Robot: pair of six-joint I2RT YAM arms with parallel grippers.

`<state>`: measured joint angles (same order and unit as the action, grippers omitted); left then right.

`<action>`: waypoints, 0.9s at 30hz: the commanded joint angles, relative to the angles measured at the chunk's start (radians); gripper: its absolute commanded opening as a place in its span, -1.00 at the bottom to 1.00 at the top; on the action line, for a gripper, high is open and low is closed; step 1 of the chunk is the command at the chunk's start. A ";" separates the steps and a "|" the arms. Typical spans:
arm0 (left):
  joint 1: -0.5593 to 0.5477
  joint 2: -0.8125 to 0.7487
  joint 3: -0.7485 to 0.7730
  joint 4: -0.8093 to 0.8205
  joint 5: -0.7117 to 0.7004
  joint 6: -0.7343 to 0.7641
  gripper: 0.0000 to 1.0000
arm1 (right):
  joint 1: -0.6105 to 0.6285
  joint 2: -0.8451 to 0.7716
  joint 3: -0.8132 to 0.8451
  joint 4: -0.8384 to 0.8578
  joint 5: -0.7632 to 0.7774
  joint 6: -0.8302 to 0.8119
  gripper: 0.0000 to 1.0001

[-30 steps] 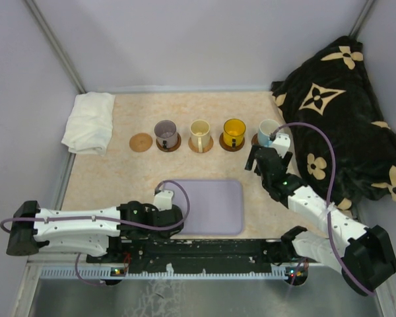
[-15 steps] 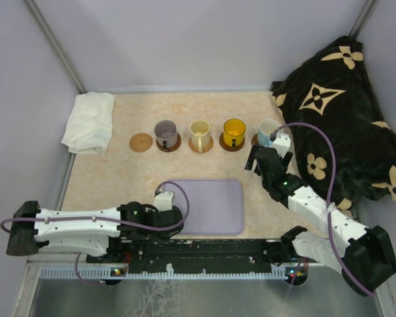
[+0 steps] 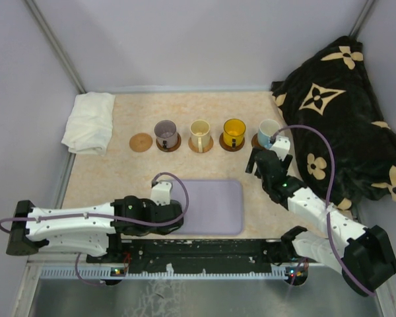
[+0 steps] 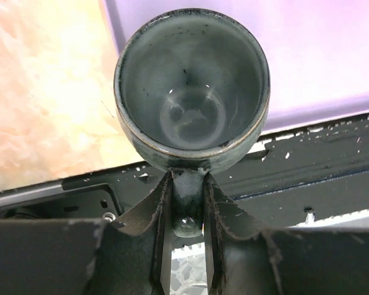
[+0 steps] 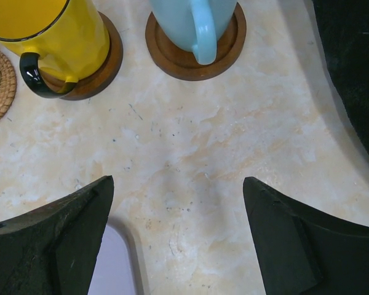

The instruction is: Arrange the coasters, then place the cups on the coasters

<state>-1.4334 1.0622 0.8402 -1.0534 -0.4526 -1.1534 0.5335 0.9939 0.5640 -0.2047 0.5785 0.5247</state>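
Nearest me, my left gripper [image 4: 187, 206] is clamped on the handle of the grey-green cup [image 4: 190, 86] at the near-left corner of the tray [image 4: 332, 49]. Pinching the handle leaves the body free to set down upright, though I cannot tell whether the cup rests or hangs. My right gripper [image 5: 178, 215] hovers spread wide and empty just short of the blue-handled cup [image 5: 194, 18]. Beyond, four cups [image 3: 199, 131] stand on coasters [image 5: 107, 61], and the bare coaster [image 3: 140, 142] at the row's left end looks meant for this last cup.
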 commanded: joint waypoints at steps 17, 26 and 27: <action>0.025 -0.005 0.082 -0.130 -0.482 -0.160 -1.00 | -0.004 -0.020 -0.009 0.057 0.020 0.009 0.73; 0.360 -0.119 -0.070 0.400 -0.530 0.366 -1.00 | -0.005 -0.023 -0.015 0.061 0.038 -0.014 0.73; 0.411 -0.142 -0.096 0.493 -0.501 0.450 -1.00 | -0.005 -0.024 -0.016 0.060 0.040 -0.015 0.73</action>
<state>-1.1610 1.0195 0.8093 -0.9592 -0.8970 -1.0737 0.5335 0.9882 0.5430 -0.1871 0.5812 0.5224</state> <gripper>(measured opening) 0.269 0.865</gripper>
